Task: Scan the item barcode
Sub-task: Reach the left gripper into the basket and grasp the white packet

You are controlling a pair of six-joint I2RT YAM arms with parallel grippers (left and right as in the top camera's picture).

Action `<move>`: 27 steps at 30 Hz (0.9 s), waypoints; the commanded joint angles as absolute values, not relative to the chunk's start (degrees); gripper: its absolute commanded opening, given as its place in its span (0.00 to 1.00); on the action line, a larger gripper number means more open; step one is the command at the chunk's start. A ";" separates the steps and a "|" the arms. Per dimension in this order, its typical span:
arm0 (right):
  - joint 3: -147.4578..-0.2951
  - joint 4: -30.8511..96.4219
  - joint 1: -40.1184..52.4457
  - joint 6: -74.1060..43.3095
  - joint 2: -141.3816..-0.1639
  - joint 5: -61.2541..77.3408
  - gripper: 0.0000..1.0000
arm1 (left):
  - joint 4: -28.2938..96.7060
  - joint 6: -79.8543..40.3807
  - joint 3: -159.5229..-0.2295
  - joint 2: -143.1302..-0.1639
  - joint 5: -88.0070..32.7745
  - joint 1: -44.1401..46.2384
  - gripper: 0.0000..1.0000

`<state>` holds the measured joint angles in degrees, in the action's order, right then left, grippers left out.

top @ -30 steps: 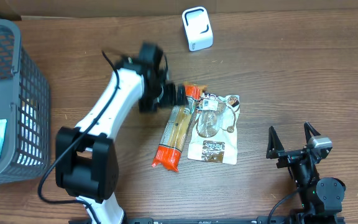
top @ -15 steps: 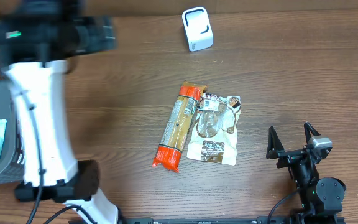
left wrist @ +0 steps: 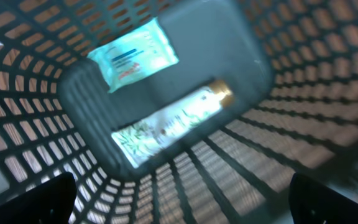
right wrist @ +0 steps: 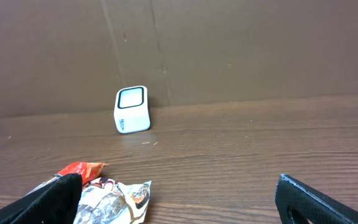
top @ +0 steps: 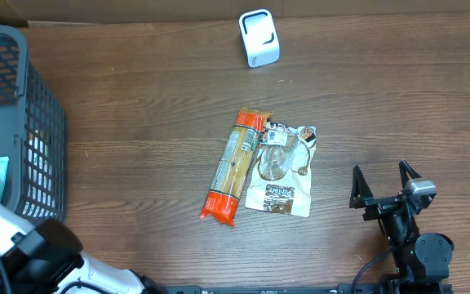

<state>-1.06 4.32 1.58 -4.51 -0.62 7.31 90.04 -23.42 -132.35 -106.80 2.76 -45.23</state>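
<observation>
Gaping left claw (left wrist: pixel 180 200) (wrist view only)

Bench (top: pixel 137 106): dark wood-grain surface, smooth, with a low sheen. Scanner (top: pixel 259 37): smooth white plastic, lightly glossy, with a dark shiny window; basket (top: pixel 43 139): grey moulded plastic lattice, matt. Pasta packet (top: pixel 233 167) and printed pouch (top: pixel 282 171): thin, wrinkled, glossy plastic film, the packet clear with orange ends; backdrop (right wrist: pixel 229 50): plain brown cardboard, matt.
</observation>
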 commanded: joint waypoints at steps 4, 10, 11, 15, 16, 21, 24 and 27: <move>-0.47 4.08 1.91 -4.69 -0.16 7.60 1.00 | 78.30 -12.38 -115.35 -106.30 -5.80 -47.66 0.99; -0.47 4.08 1.91 -4.69 -0.16 7.60 1.00 | 68.07 -3.73 -104.81 -108.47 -10.61 -47.59 0.99; -0.47 4.08 1.91 -4.69 -0.16 7.57 1.00 | 66.87 -3.09 -103.61 -109.03 -10.57 -47.59 1.00; -0.47 4.08 1.91 -4.69 -0.16 7.57 1.00 | 65.04 -1.63 -101.58 -111.68 -10.46 -47.59 1.00; -0.47 4.08 1.91 -4.69 -0.16 7.60 1.00 | 64.99 -1.65 -101.58 -112.55 -10.13 -47.59 1.00; -0.47 4.08 1.91 -4.69 -0.16 7.57 1.00 | 64.45 -0.64 -101.58 -117.34 -9.91 -47.59 0.97; -0.47 4.08 1.91 -4.69 -0.16 7.60 1.00 | 64.40 1.52 -101.58 -120.62 -9.93 -47.59 0.95; -0.47 4.08 1.91 -4.69 -0.16 7.60 1.00 | 64.16 1.78 -101.58 -123.79 -9.98 -47.59 0.95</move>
